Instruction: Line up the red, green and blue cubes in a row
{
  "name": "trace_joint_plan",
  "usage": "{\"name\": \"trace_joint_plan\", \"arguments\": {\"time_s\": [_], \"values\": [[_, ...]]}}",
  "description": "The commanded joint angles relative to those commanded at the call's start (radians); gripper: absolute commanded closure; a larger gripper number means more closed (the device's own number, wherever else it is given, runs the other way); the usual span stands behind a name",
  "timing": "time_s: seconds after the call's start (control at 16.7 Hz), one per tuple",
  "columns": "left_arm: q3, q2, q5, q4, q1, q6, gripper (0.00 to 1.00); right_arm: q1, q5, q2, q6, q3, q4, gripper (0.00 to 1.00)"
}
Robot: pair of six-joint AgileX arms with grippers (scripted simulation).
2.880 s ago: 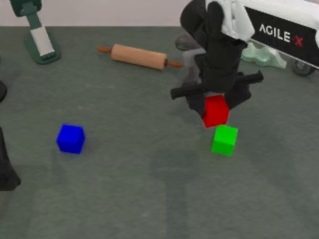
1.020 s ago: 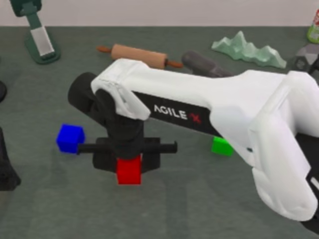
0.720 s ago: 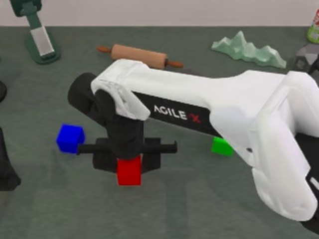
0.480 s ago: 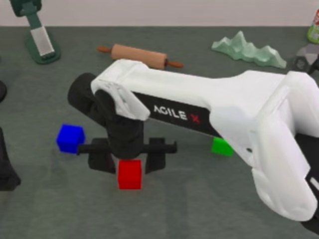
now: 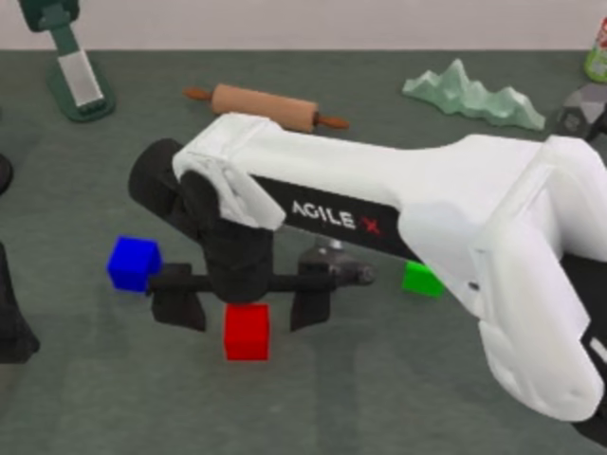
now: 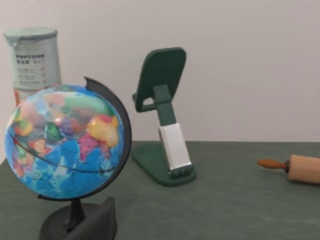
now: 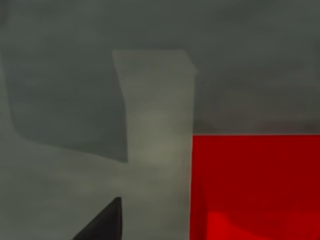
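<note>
The red cube [image 5: 246, 333] rests on the table right of the blue cube [image 5: 133, 263], slightly nearer the front edge. My right gripper [image 5: 245, 305] hangs over it, open wide, with a finger on either side and neither touching it. The right wrist view shows the red cube [image 7: 255, 187] close up, beside one dark fingertip [image 7: 107, 222]. The green cube [image 5: 420, 279] sits farther right, partly hidden under my right arm. My left arm [image 5: 9, 327] is parked at the table's left edge, one fingertip [image 6: 95, 220] showing off to the side.
A rolling pin [image 5: 266, 106] lies at the back. A green phone stand [image 5: 71, 62] is at the back left, a pale green ridged piece [image 5: 474, 95] at the back right. A globe [image 6: 62, 142] and a popcorn can [image 6: 32, 57] stand near my left arm.
My right gripper carried the red cube from beside the green cube over to the left, near the blue one. Its jaws then opened and let the cube go.
</note>
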Motion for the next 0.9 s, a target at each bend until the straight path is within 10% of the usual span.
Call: {"name": "trace_joint_plan", "arguments": {"time_s": [0.9], "values": [[0.0,0.0,0.0,0.0,0.0,0.0,0.0,0.003,0.0,-0.023,0.002,0.227,-0.253,0.0]]}}
